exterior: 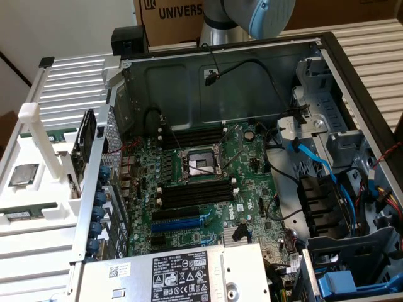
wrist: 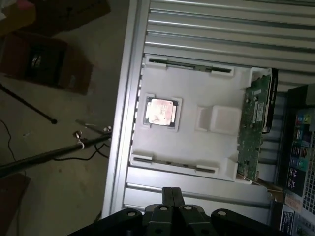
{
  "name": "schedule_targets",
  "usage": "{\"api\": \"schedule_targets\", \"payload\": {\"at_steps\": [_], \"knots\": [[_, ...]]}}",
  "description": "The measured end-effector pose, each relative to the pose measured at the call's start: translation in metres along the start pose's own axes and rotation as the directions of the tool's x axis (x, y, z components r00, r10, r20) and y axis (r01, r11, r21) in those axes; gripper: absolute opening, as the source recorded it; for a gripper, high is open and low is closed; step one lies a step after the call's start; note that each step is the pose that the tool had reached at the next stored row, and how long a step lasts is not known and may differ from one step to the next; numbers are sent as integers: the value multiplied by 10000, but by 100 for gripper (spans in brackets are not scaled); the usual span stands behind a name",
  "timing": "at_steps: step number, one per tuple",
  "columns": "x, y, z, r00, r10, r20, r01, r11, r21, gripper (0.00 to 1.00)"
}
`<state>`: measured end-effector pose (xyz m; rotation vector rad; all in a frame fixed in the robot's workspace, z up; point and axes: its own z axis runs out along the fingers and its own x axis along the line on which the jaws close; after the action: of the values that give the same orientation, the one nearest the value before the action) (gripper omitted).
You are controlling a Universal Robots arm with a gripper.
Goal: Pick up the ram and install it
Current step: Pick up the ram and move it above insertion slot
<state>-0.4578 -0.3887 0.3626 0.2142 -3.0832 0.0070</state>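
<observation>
**Ram still in tray, gripper clear of it**

The ram (exterior: 24, 214) (wrist: 172, 163) stands on its long edge in a slot at the edge of the white tray (wrist: 206, 147) on the ribbed worktop (wrist: 206, 29), outside the computer case (exterior: 220, 69). The gripper (wrist: 172, 192) hovers well above it, fingers closed together and holding nothing.

On the tray, a square silver processor chip (wrist: 160, 110) sits near the ram, and a green card (wrist: 256, 123) stands on edge at the case side.

The ram appears long, narrow and dark, with a pale label.
</observation>
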Motion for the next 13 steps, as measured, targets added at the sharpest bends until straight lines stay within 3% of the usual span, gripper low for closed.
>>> {"api": "schedule_targets", "payload": {"at_steps": [6,9,13], "knots": [[-3,0,47,9941,-1080,-2,1080,9941,55,10],[-4,0,71,9867,-1624,-6,1624,9867,83,10],[-5,0,105,9721,-2345,-13,2345,9720,121,10]]}}
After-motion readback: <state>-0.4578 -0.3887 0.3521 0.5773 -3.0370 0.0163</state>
